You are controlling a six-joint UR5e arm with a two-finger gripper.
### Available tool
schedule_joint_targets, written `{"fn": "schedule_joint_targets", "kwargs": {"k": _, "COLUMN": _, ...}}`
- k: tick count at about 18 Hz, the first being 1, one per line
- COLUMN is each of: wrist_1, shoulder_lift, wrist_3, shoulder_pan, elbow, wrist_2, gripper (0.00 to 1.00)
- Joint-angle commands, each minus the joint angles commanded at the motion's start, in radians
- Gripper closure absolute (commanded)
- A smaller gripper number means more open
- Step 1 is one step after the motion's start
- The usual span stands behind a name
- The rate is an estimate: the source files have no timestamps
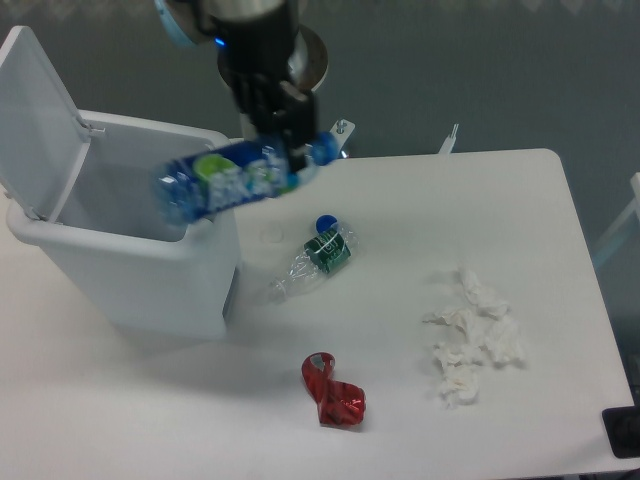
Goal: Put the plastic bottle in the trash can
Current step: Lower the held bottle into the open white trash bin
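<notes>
The plastic bottle (pixel 228 180), blue-tinted with a blue label and a lime-green spot, hangs nearly level in the air, its base over the right rim of the trash can (pixel 130 275). My gripper (pixel 287 150) is shut on the bottle near its cap end, which points right. The white trash can stands at the left of the table with its flip lid (pixel 35 120) raised. Its inside looks empty as far as it shows.
A crushed clear bottle with a green label (pixel 315 260) lies right of the bin. A crumpled red can (pixel 332 392) lies near the front. White crumpled tissue (pixel 472 335) sits at the right. The robot's base column (pixel 275 105) stands behind the table.
</notes>
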Motion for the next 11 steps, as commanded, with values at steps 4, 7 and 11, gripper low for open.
{"fn": "schedule_joint_targets", "kwargs": {"k": 4, "wrist_1": 0.018, "shoulder_lift": -0.032, "wrist_3": -0.153, "shoulder_pan": -0.067, "elbow": -0.002, "wrist_2": -0.068, "gripper": 0.4}}
{"fn": "schedule_joint_targets", "kwargs": {"k": 7, "wrist_1": 0.044, "shoulder_lift": -0.058, "wrist_3": -0.236, "shoulder_pan": -0.107, "elbow": -0.002, "wrist_2": -0.106, "gripper": 0.4}}
{"fn": "schedule_joint_targets", "kwargs": {"k": 11, "wrist_1": 0.118, "shoulder_lift": -0.104, "wrist_3": -0.344, "shoulder_pan": -0.15, "elbow": -0.012, "wrist_2": -0.152, "gripper": 0.4}}
